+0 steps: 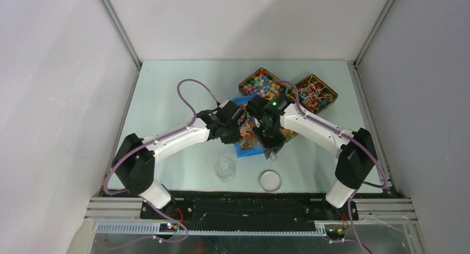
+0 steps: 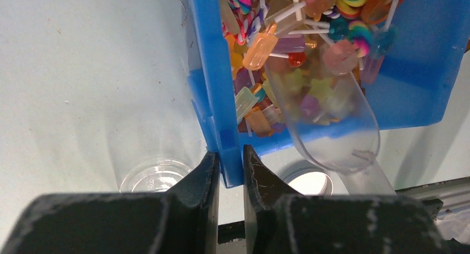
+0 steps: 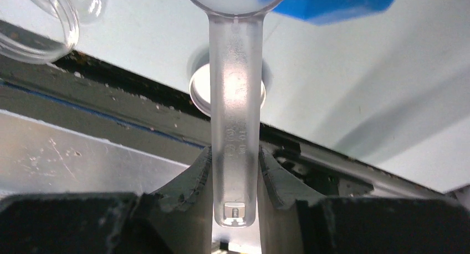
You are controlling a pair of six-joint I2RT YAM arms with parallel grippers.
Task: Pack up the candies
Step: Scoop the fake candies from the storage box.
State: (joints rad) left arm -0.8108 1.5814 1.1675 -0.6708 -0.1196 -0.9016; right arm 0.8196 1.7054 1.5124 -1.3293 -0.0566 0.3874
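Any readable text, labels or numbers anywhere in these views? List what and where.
None reads cleanly.
Handle of the clear scoop, clamped in the right gripper: embossed marks, maybe digits, too faint to read.
On the blue bin pinched by the left gripper, the jar and the lid: no print visible.

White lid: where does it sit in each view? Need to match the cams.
Top external: white lid at lower centre, right of the clear jar.
Left wrist: lid at bottom centre, partly behind the scoop, right of the jar.
Right wrist: lid at centre, crossed by the scoop handle; jar at top left.
Shared landmark: the clear jar.
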